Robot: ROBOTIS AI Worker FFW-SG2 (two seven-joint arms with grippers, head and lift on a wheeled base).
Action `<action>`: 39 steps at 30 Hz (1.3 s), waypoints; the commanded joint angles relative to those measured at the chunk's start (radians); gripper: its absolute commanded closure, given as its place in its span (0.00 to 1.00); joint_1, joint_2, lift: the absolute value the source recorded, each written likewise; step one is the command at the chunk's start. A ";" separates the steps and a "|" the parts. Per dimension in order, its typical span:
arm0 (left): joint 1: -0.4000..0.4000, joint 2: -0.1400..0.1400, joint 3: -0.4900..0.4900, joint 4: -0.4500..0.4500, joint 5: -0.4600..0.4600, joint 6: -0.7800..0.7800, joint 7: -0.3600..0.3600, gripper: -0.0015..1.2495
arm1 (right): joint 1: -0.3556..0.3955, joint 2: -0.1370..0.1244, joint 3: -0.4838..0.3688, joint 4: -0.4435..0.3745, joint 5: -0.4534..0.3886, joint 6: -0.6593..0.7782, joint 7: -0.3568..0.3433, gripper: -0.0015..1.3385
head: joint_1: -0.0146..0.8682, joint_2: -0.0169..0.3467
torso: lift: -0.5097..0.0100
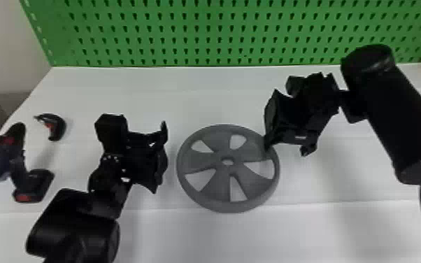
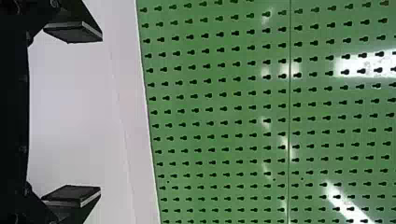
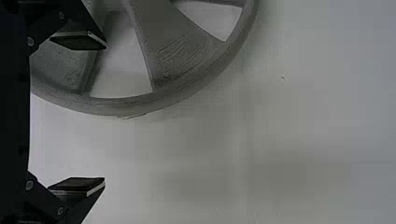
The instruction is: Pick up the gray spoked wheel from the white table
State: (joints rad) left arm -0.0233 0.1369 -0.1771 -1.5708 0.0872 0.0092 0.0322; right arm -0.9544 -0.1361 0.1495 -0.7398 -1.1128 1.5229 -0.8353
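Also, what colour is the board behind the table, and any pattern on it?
Green pegboard, with rows of dark keyhole-shaped slots; shows best in the left wrist view.

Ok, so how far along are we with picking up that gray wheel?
Nothing looks finished: the gray wheel still lies flat on the white table. Nothing is in hand; the right gripper is open at the wheel's right edge, and the left gripper is open and empty to its left. Closing on the wheel and lifting it seem to be left.
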 commanded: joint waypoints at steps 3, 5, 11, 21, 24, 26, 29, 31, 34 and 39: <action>-0.001 0.001 -0.001 0.000 0.002 0.000 0.000 0.10 | 0.022 0.015 -0.033 -0.036 -0.013 0.003 -0.042 0.19 | 0.89 0.14 | 0.77; -0.001 0.001 -0.001 0.000 0.000 0.000 0.000 0.10 | 0.022 0.013 -0.025 -0.038 -0.022 -0.003 -0.045 0.19 | 0.89 0.14 | 0.77; -0.003 0.001 -0.002 0.000 0.002 0.000 0.000 0.10 | 0.028 0.015 -0.030 -0.036 -0.009 -0.007 -0.051 0.19 | 0.89 0.14 | 0.77; -0.007 0.001 -0.005 0.000 0.003 0.000 0.000 0.10 | 0.051 0.019 -0.027 -0.010 0.005 -0.053 -0.051 0.19 | 0.89 0.14 | 0.77; -0.009 0.001 -0.005 0.000 0.003 0.000 0.000 0.10 | 0.055 0.019 -0.018 0.003 0.001 -0.069 -0.051 0.19 | 0.89 0.14 | 0.77; -0.009 0.001 -0.007 0.000 0.003 0.000 0.000 0.10 | 0.060 0.019 -0.013 0.007 -0.009 -0.076 -0.051 0.19 | 0.89 0.14 | 0.77; -0.010 0.001 -0.007 0.000 0.003 0.000 0.000 0.10 | 0.065 0.019 -0.001 0.010 -0.015 -0.084 -0.051 0.19 | 0.89 0.14 | 0.77; -0.010 0.001 -0.007 0.002 0.005 0.000 0.000 0.10 | 0.066 0.021 0.008 0.010 -0.018 -0.084 -0.051 0.19 | 0.89 0.14 | 0.77; -0.010 0.001 -0.007 0.000 0.005 0.000 0.000 0.10 | 0.071 0.021 0.019 0.011 -0.030 -0.089 -0.051 0.19 | 0.89 0.14 | 0.77; -0.012 0.001 -0.007 0.002 0.006 0.000 0.000 0.10 | 0.080 0.023 0.016 0.022 -0.048 -0.093 -0.051 0.19 | 0.89 0.14 | 0.77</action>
State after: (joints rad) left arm -0.0341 0.1380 -0.1837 -1.5701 0.0927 0.0092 0.0322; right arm -0.8802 -0.1141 0.1651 -0.7258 -1.1483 1.4330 -0.8866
